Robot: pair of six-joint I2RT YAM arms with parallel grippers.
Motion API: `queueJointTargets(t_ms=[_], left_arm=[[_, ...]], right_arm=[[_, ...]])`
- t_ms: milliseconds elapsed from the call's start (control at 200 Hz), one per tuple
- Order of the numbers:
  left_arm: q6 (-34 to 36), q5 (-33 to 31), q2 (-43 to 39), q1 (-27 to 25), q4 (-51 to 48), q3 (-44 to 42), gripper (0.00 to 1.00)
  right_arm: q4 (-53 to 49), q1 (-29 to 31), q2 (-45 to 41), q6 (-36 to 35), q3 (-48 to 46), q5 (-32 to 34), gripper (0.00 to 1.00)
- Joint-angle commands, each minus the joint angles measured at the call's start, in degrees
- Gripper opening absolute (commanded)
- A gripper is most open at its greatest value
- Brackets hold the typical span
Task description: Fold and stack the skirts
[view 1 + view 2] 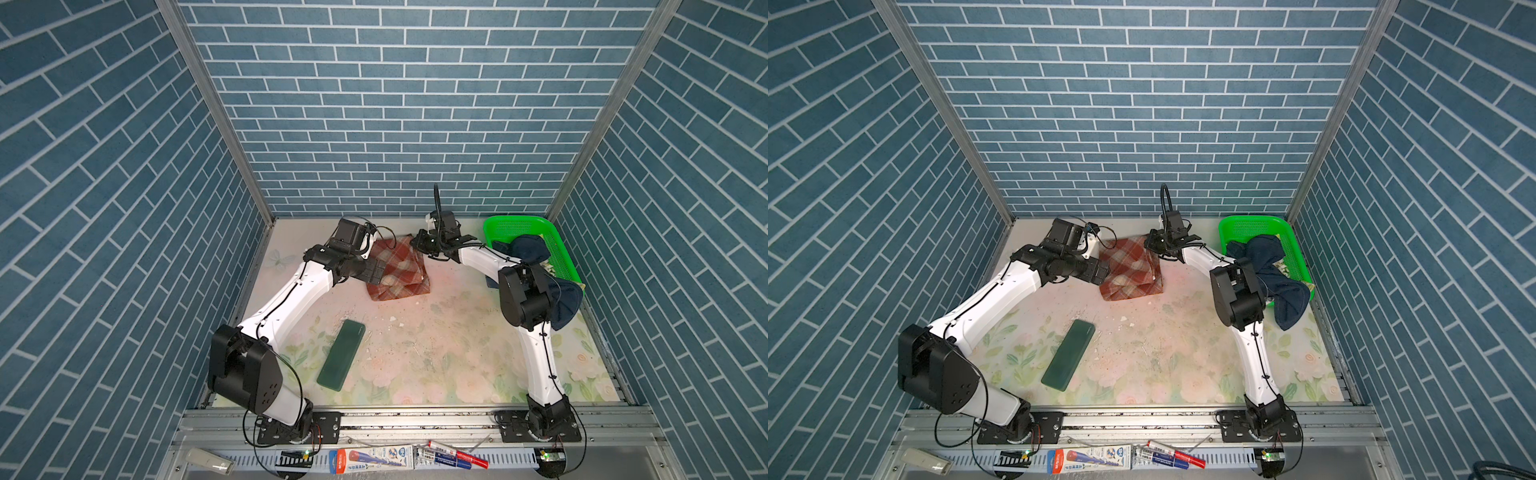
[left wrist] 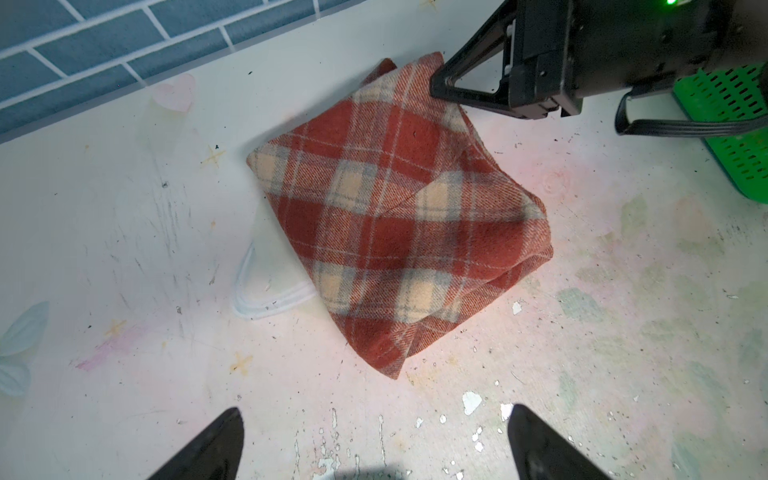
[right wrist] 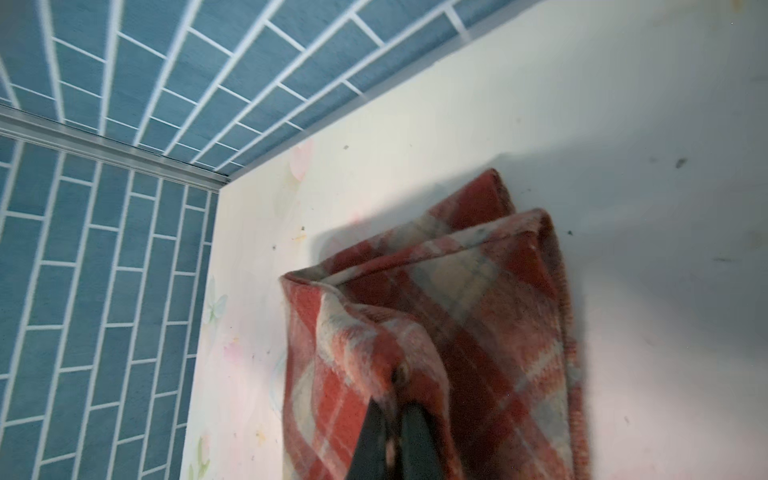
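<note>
The rust-red and cream plaid skirt (image 1: 399,272) (image 1: 1131,270) lies folded at the back middle of the table. My right gripper (image 1: 415,243) (image 1: 1148,243) (image 3: 392,405) is shut on the skirt's far right corner (image 2: 424,70) and holds it a little raised. My left gripper (image 2: 374,415) is open with nothing between its fingers, and hovers over the table just short of the plaid skirt's (image 2: 399,216) near corner. The dark blue denim skirt (image 1: 528,247) (image 1: 1266,257) lies in the basket and hangs over its front edge. A bit of the lemon-print skirt (image 1: 550,268) (image 1: 1285,268) shows under it.
The green mesh basket (image 1: 515,224) (image 1: 1246,224) stands in the back right corner beside the right arm. A flat dark green pad (image 1: 341,355) (image 1: 1068,355) lies front left of centre. The brick walls are close behind.
</note>
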Motion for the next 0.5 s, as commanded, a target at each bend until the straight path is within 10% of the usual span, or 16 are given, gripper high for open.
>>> queueJointTargets(t_ms=[0,185,495], left_arm=[[-1.2,0.8,0.2,0.3,1.1,-0.9,1.0],[-6.2,1.9,3.3,0.3,0.8,2.3,1.0],[-14.6,2.6,16.7,-0.7,-0.3,15.7,1.0]], right_arm=[[-1.3,-1.0,0.7,-1.1,2.1,-0.4,0.14],[0.0,-2.6,-5.5,-3.2,-3.5,1.2,0.5],[15.6,-2.9,-23.4,-10.3,-30.4,4.5,0.53]])
